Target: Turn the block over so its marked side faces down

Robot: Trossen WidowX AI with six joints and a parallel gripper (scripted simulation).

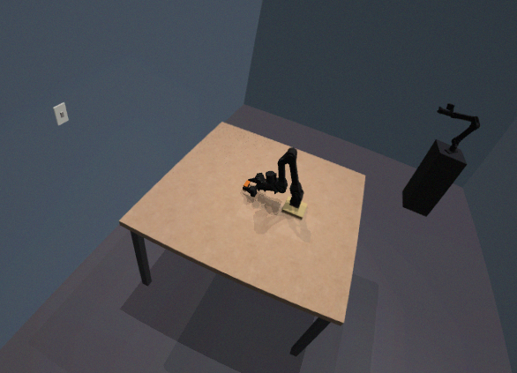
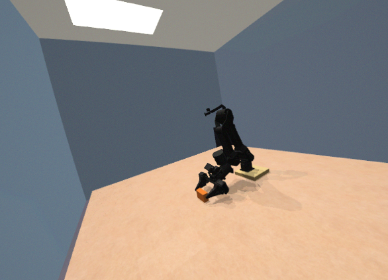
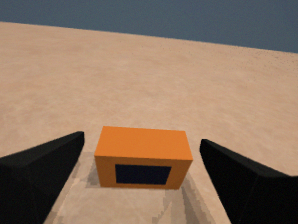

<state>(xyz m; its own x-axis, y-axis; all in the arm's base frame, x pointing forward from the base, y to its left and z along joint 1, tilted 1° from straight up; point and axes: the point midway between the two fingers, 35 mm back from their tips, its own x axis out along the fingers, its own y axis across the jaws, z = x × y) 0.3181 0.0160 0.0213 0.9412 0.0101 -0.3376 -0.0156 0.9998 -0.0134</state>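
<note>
The orange block point(image 1: 246, 183) point(image 2: 202, 195) point(image 3: 143, 144) appears to rest on the table point(image 1: 194, 214) point(image 2: 159, 240) point(image 3: 150, 80). Its marked side, a dark rectangle point(image 3: 143, 174), is upright and faces back toward the gripper in the wrist view. A plain orange face is on top. My gripper point(image 1: 247, 185) point(image 2: 201, 192) point(image 3: 144, 140) is open and low. Its fingers stand on either side of the block, with a gap at each side in the wrist view. The block's far side and underside are hidden.
The arm's yellowish base plate point(image 1: 288, 211) point(image 2: 255, 178) is on the table behind the gripper. A black pedestal point(image 1: 432, 179) with another thin black arm point(image 1: 468, 117) point(image 2: 216, 108) stands beyond the table.
</note>
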